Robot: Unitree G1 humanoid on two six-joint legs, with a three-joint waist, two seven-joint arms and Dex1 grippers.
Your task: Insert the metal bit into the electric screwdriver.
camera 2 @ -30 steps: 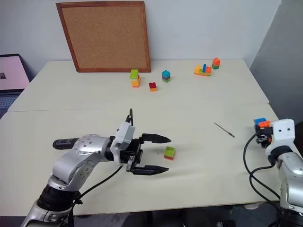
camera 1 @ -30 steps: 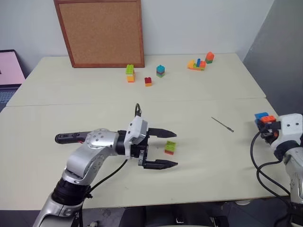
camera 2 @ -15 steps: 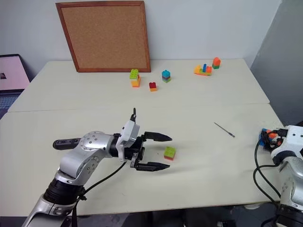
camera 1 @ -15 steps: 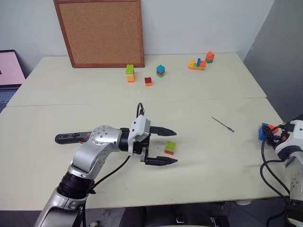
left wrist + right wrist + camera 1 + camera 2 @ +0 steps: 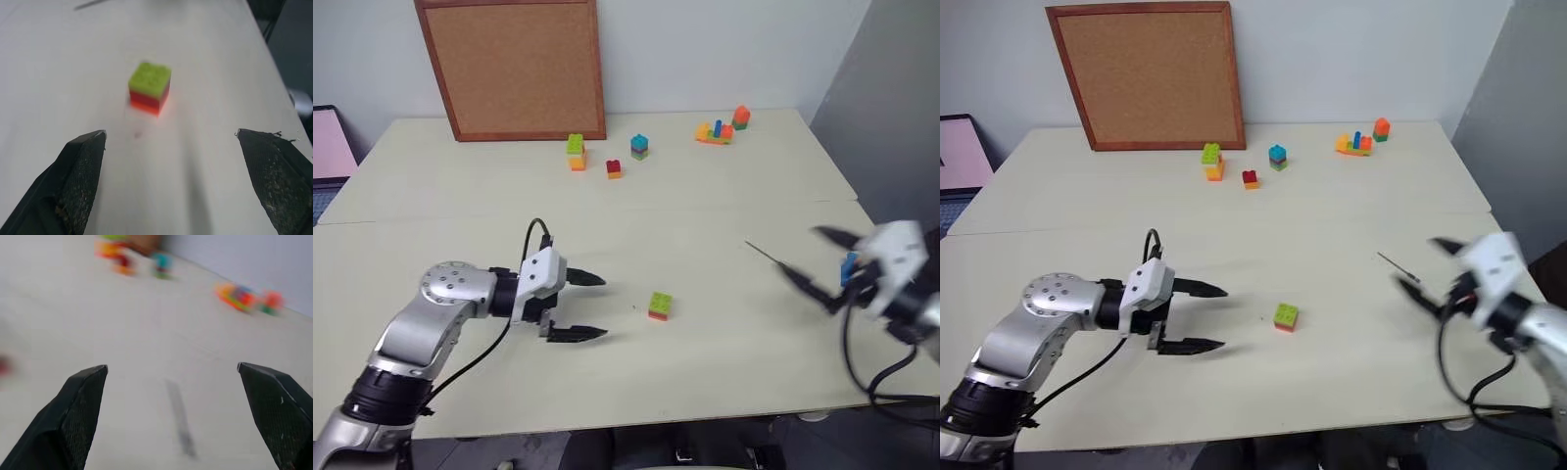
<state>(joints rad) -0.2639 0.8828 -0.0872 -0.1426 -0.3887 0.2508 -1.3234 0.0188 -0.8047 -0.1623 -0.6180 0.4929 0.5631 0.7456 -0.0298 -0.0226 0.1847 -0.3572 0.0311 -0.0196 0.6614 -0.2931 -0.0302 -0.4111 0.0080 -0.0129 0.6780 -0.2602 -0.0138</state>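
The metal bit (image 5: 762, 255), a thin grey rod, lies on the table at the right, and in the right wrist view it is a blurred streak (image 5: 180, 431). My right gripper (image 5: 801, 252) is open just beside the bit, its fingers spread towards it with nothing between them. My left gripper (image 5: 603, 307) is open and empty at the left, pointing at a green-and-red brick (image 5: 659, 305) a short way in front of it. The same brick (image 5: 149, 88) lies beyond the open fingers in the left wrist view. The electric screwdriver is hidden.
A corkboard (image 5: 509, 69) leans on the wall at the back left. Several small coloured bricks (image 5: 614, 168) stand at the table's far side, with another cluster (image 5: 720, 129) at the back right. A blue brick (image 5: 847, 264) sits by the right edge.
The left gripper has drawn back to the left, away from the green-and-red brick. The right arm has swung in from the table's right edge to the bit. The camera has shifted a little.
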